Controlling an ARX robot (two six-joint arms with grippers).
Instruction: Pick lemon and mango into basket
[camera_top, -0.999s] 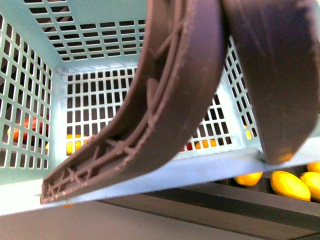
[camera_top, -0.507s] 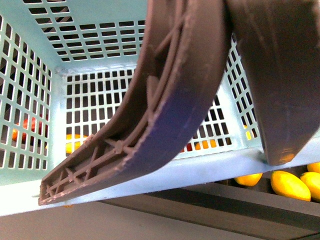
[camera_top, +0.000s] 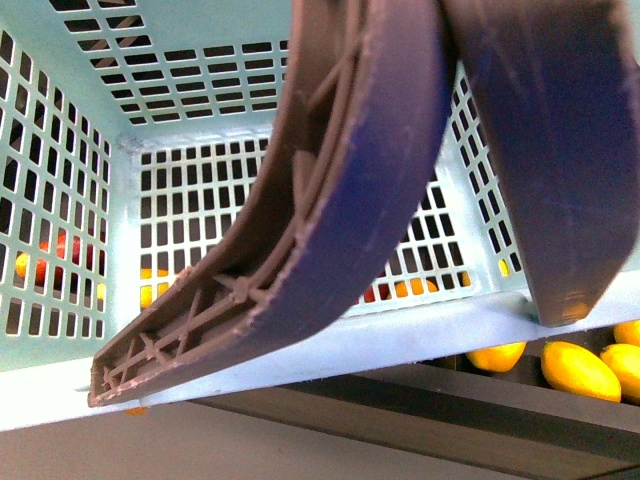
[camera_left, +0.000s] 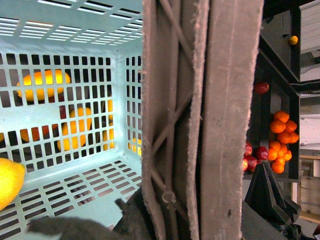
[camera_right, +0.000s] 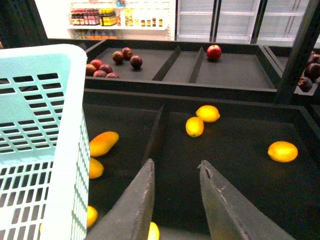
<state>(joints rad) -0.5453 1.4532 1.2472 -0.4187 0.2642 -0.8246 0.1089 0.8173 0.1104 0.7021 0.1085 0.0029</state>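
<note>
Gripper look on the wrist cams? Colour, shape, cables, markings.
Right gripper: two flat, matte grey-brown fingers, broad at the base, tapering to blunt tips; no cables or markings visible. Left wrist view: both fingers show, a black ridged wedge right of the brown basket handle and a dark, blurred one at its lower left.

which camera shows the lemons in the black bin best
Right wrist view: lemons lie unobstructed in the black bin. The front and left wrist views are mostly basket and handles, with yellow fruit cut off or behind slots.
</note>
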